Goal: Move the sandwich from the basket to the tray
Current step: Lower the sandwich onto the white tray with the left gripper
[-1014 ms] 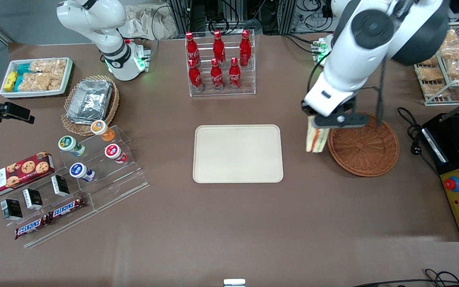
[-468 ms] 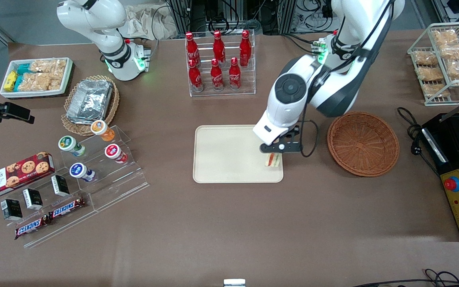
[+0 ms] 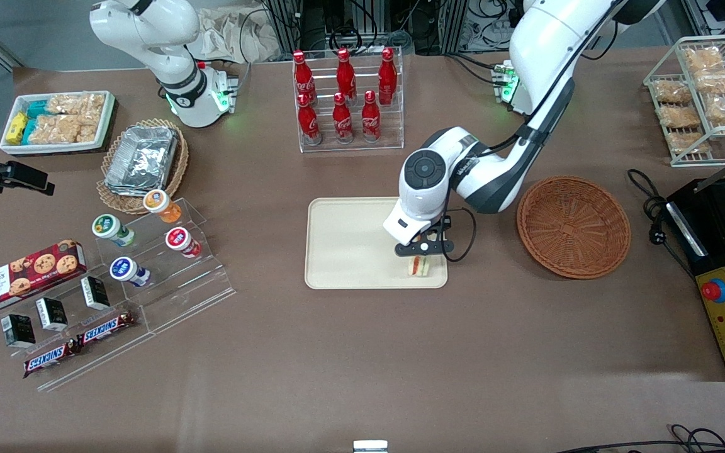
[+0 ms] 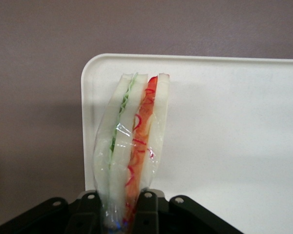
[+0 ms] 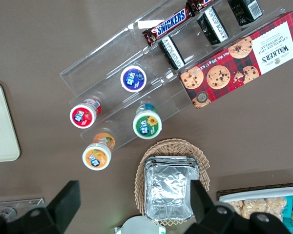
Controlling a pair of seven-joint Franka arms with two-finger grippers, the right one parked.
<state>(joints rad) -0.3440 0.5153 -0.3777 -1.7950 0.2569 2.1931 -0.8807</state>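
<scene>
Front view: sandwich point(image 3: 419, 267) is hanging over the tray point(image 3: 350, 245) at its corner nearest cam, toward working arm's end — gripper point(image 3: 420, 250) is sitting right above it, fingers point(image 4: 145, 212) clamping the wrapped wedge. Basket point(image 3: 574, 226) is lying beside tray, well apart.

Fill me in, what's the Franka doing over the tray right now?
The left arm's gripper is shut on the wrapped sandwich and holds it over the corner of the tray nearest the front camera, on the working arm's side. The wrist view shows the sandwich standing on edge between the fingers, not yet let go. The reddish-brown basket it came from sits beside the tray, with nothing in it.
</scene>
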